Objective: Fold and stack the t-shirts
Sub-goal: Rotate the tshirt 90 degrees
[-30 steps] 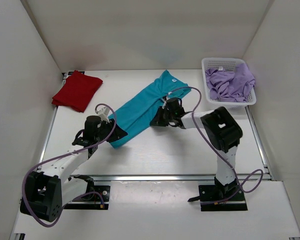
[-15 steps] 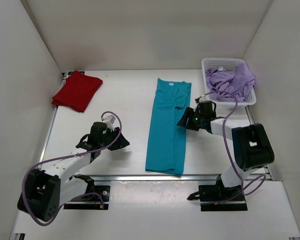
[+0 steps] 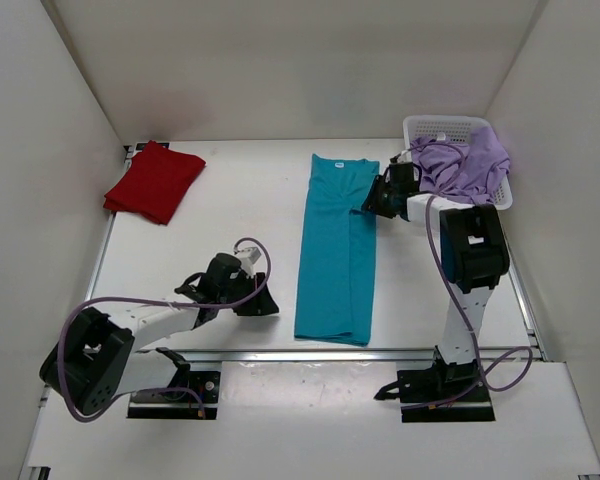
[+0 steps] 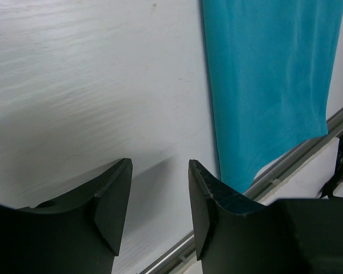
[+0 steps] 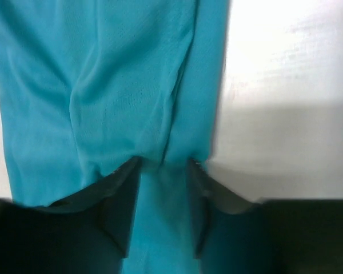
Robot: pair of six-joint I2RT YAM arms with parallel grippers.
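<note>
The white table [image 3: 240, 200] carries a folded red t-shirt [image 3: 155, 181] at its far left corner, a teal t-shirt [image 3: 335, 260] laid as a long narrow strip running from far to near just right of the middle, and a white mesh basket [image 3: 420, 128] at its far right corner.

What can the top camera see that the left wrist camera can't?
Only the top camera shows the red shirt, the purple shirt in its basket, and the right gripper at the far end of the teal shirt. Only the left wrist camera shows, close up, the gap in the open left gripper, with nothing in it. Both show the teal shirt, the table and the left gripper.
</note>
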